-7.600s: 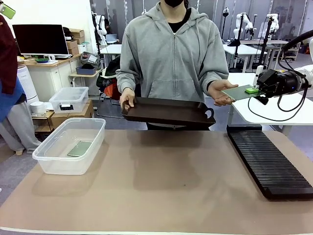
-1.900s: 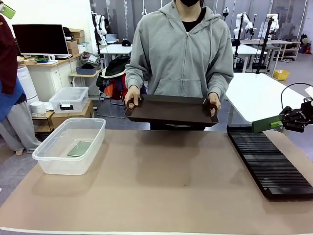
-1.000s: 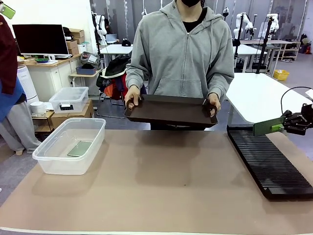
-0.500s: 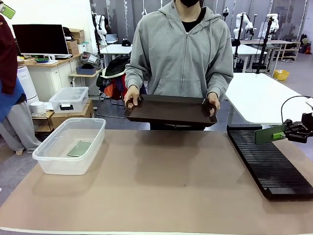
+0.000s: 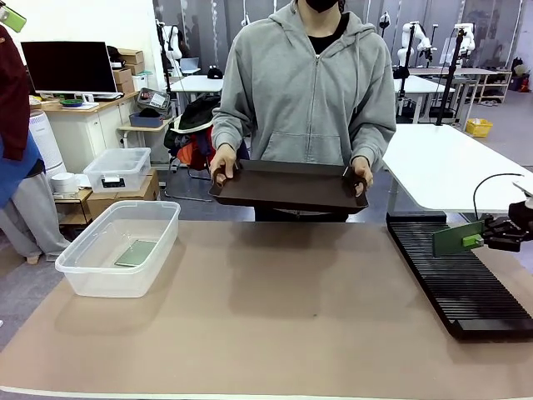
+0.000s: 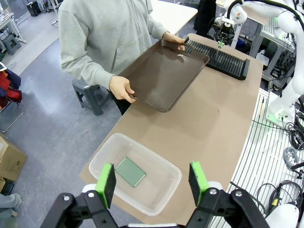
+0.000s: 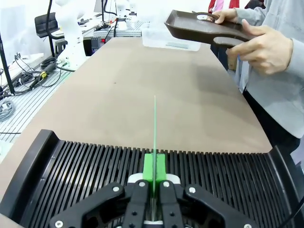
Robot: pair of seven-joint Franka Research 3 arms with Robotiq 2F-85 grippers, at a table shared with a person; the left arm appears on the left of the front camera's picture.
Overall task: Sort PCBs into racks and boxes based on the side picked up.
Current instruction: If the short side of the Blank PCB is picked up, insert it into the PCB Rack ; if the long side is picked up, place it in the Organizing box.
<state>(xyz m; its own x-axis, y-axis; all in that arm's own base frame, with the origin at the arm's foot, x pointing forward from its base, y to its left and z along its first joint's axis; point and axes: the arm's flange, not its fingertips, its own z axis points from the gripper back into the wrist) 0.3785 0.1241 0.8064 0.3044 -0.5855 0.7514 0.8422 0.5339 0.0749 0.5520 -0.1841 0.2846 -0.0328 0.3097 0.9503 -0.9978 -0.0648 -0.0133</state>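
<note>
Where the front view takes in the whole table, one green circuit board (image 5: 457, 238) stands on its long edge above the far end of the black slotted rack (image 5: 456, 279), pinched at its right end by the right gripper (image 5: 475, 240), which reaches in level from the picture's right edge with a looped cable above it. A second board (image 5: 136, 252), greyer in tone, lies flat on the floor of the clear plastic tub (image 5: 106, 282) at the table's left side. The person stands at the far edge holding a dark brown tray (image 5: 287, 186) level with a hand on each end. From the left wrist view, high above the table, the left gripper (image 6: 152, 179) has its green pads spread wide with nothing between them; the tub (image 6: 166, 168) with its board (image 6: 130, 171) sits below, the tray (image 6: 164, 73) and rack (image 6: 219, 57) farther off. From the right wrist view, the right gripper (image 7: 154, 179) has its fingers closed on the board (image 7: 154, 128), seen edge-on as a thin green vertical line over the rack slots (image 7: 85, 175); whether its lower edge has entered a slot cannot be told. The person's hand (image 7: 266, 50) grips the tray handle (image 7: 209, 29) beyond.
</note>
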